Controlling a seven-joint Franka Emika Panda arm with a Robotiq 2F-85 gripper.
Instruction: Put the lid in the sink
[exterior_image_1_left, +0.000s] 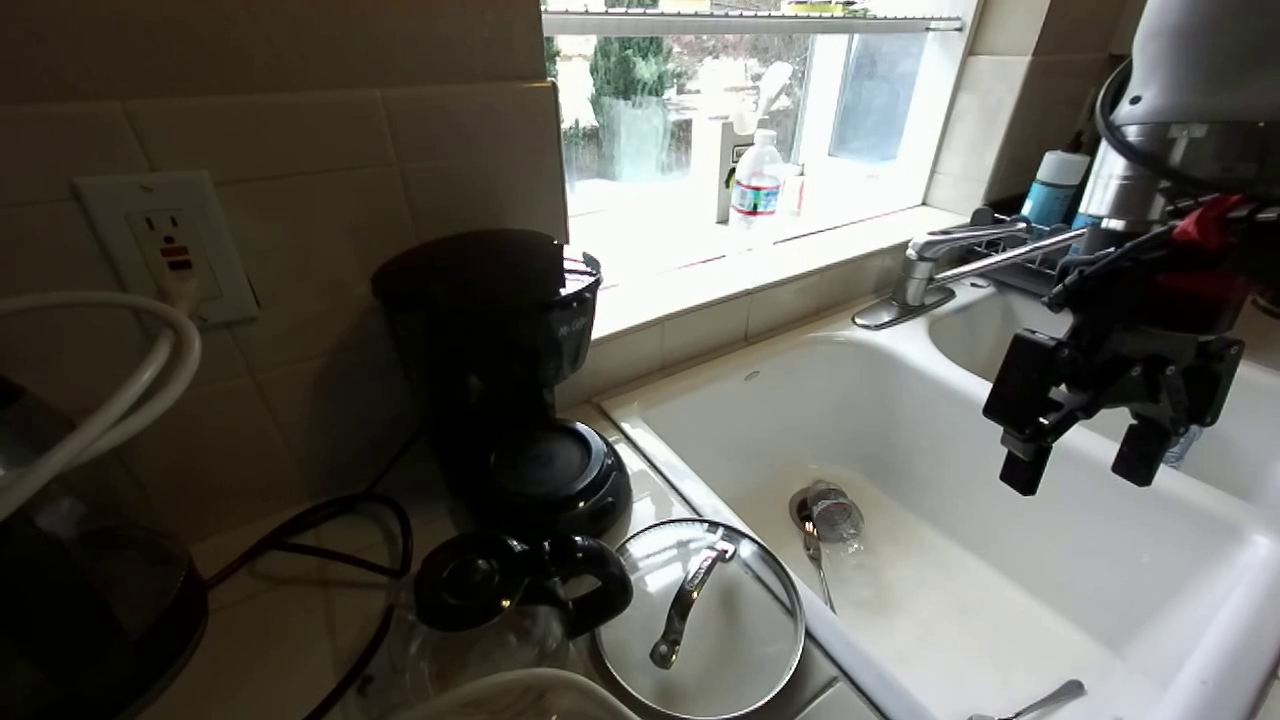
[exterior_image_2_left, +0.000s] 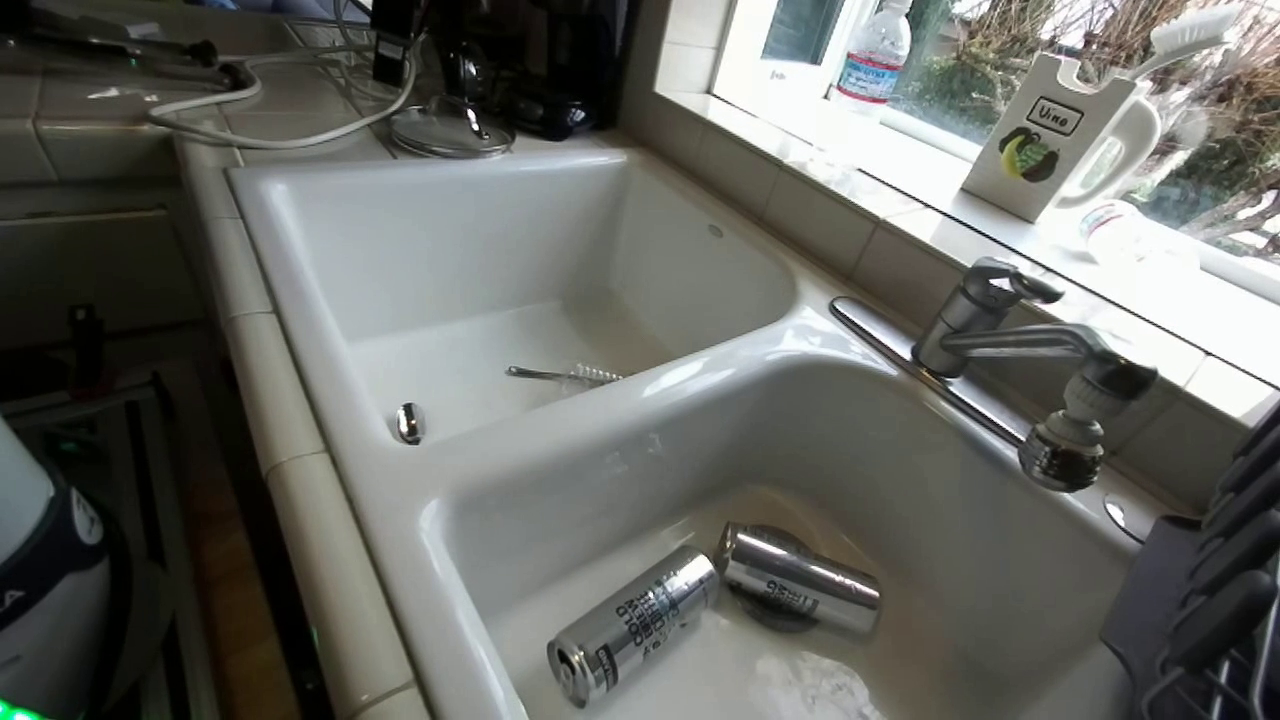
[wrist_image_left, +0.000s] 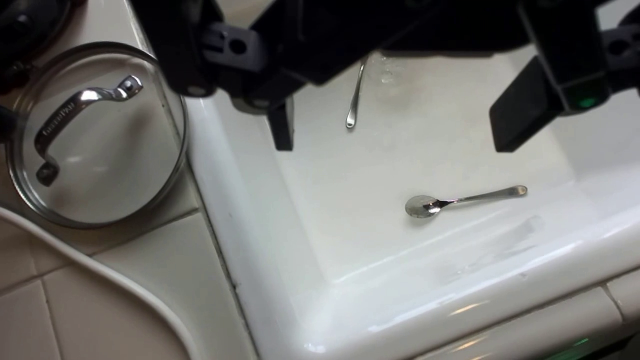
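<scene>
The lid is round clear glass with a metal rim and a curved handle. It lies flat, handle up, on the tiled counter beside the sink edge. It also shows in an exterior view and at the left of the wrist view. The sink is the white basin next to the lid; it also shows in an exterior view and in the wrist view. My gripper is open and empty above the sink, apart from the lid. Its spread fingers show in the wrist view.
A spoon, more cutlery and a clear plastic piece lie in the sink. A carafe and black coffee maker stand by the lid. The faucet is behind. Cans lie in the adjoining basin. A white cable crosses the counter.
</scene>
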